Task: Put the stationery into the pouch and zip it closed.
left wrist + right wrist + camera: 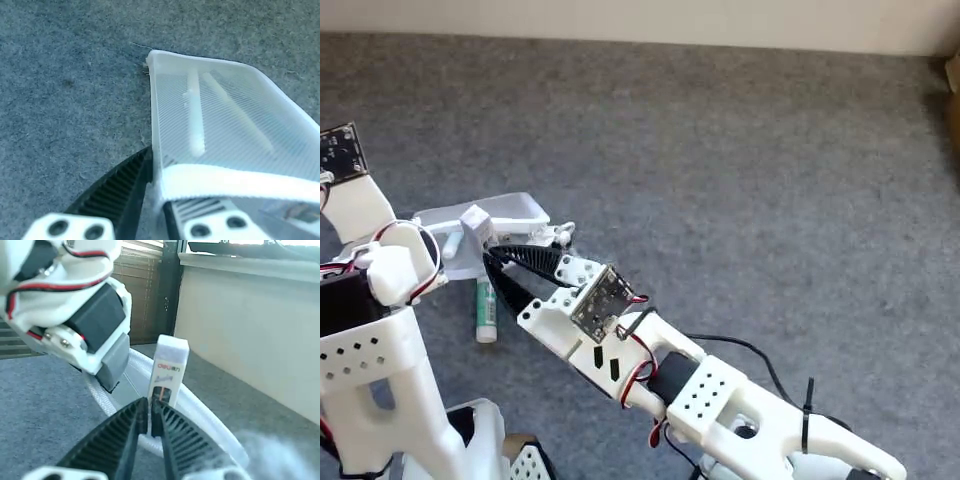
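Grey short-pile carpet (740, 150) covers the floor, bounded at the far edge by a pale wall base (620, 20). Beyond, a cream low wall (250, 330) carries a sunlit ledge (250, 262), beside brown slatted blinds (145, 290).

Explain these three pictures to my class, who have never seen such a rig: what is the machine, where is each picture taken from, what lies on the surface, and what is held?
These are two small white robot arms, each ending in a two-fingered gripper. One picture looks down from a fixed camera; the other two come from cameras on the arms' wrists. The left gripper is clamped on the edge of a translucent pouch with pens inside. The right gripper pinches a small boxed eraser close to the pouch. A green-and-white tube, maybe a glue stick, lies on the grey carpet.
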Action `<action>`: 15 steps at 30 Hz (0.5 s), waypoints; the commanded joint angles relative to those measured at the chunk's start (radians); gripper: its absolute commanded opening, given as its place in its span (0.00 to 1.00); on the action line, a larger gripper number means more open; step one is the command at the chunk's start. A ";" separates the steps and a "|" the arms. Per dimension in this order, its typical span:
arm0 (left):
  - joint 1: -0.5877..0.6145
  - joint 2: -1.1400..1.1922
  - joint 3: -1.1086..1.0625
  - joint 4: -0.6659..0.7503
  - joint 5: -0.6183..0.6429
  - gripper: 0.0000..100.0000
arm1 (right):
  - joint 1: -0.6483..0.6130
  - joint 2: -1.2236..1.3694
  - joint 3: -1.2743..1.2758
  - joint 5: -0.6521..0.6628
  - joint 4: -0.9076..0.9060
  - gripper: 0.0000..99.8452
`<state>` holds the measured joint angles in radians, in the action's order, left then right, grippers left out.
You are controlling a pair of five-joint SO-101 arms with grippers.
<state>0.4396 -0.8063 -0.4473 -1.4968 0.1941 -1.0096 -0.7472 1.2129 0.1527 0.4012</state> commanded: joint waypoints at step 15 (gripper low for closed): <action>0.050 -0.005 0.005 0.026 -0.009 0.01 | -0.019 0.111 -0.134 0.031 -0.008 0.01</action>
<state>0.4488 -0.8063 -0.4595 -1.4937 0.1941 -1.0142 -0.5646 1.1285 0.1680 0.4012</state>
